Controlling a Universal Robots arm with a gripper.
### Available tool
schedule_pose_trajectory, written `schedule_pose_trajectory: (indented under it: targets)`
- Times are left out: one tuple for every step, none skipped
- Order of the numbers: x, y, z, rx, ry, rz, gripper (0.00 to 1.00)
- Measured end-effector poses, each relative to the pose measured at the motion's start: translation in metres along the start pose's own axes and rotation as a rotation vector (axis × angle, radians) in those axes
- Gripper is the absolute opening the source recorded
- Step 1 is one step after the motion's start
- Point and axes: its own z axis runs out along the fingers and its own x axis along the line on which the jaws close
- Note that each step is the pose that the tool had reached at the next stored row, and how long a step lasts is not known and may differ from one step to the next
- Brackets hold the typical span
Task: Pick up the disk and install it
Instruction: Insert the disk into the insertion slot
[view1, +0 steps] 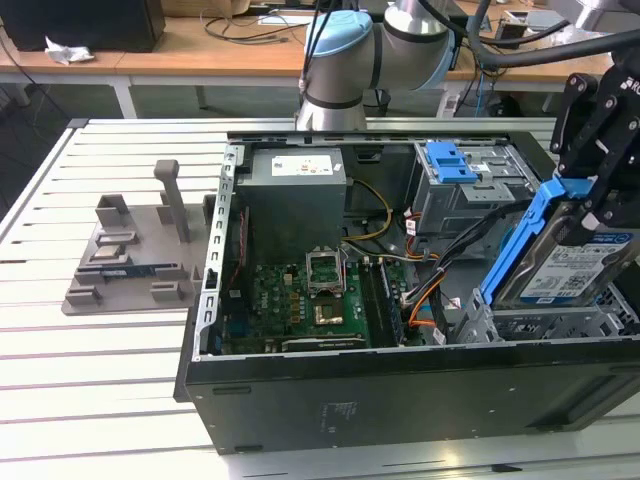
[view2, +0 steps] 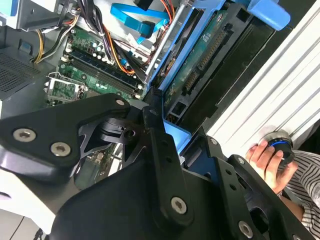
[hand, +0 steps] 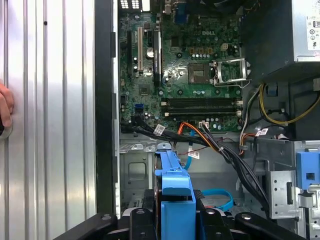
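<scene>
Exterior view: slatted table (view1: 100, 380), background desk (view1: 150, 62)

The disk (view1: 570, 262), a rectangular silver hard drive, was bare metal under a smooth white-and-blue paper label (view1: 552, 283), with glossy blue plastic rails (view1: 522, 238). The black tower computer case (view1: 400, 400) was matt painted metal; the pale slatted table (view1: 100, 400) showed satin metal.

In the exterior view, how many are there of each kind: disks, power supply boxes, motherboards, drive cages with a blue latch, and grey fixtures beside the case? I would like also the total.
disk: 1
power supply box: 1
motherboard: 1
drive cage with blue latch: 1
grey fixture on the table: 1
Total: 5
</scene>
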Motion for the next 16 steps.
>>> schedule_pose_trajectory:
  targets:
    - [0.0,0.0,0.0009,0.0,-0.0001,0.0,0.37]
    - [0.0,-0.0001,0.0021,0.0,0.0,0.0,0.37]
    - [0.0001,-0.0001,0.0029,0.0,0.0,0.0,0.37]
    - [0.0001,-0.0002,0.0036,0.0,0.0,0.0,0.37]
    - [0.0001,-0.0002,0.0043,0.0,0.0,0.0,0.37]
    - [0.0001,-0.0003,0.0053,0.0,0.0001,0.0,0.37]
    - [0.0001,-0.0003,0.0064,0.0,-0.0001,0.0,0.37]
    - [0.0002,-0.0004,0.0077,0.0,0.0,0.0,0.37]
    - [0.0002,-0.0005,0.0105,-0.0003,0.0,0.0,0.37]
    - [0.0002,-0.0006,0.0122,-0.0004,-0.0001,0.0,0.37]
    - [0.0003,-0.0007,0.0139,-0.0004,0.0,0.0,0.37]
    - [0.0003,-0.0008,0.0157,-0.0004,0.0,0.0,0.37]
    - [0.0003,-0.0008,0.017,-0.0005,0.0,0.0,0.37]
    - [0.0004,-0.001,0.0196,-0.0006,0.0001,0.0,0.37]
    - [0.0004,-0.001,0.021,-0.0006,0.0001,0.0,0.37]
    - [0.0004,-0.0012,0.0232,-0.0008,0.0001,0.0,0.37]
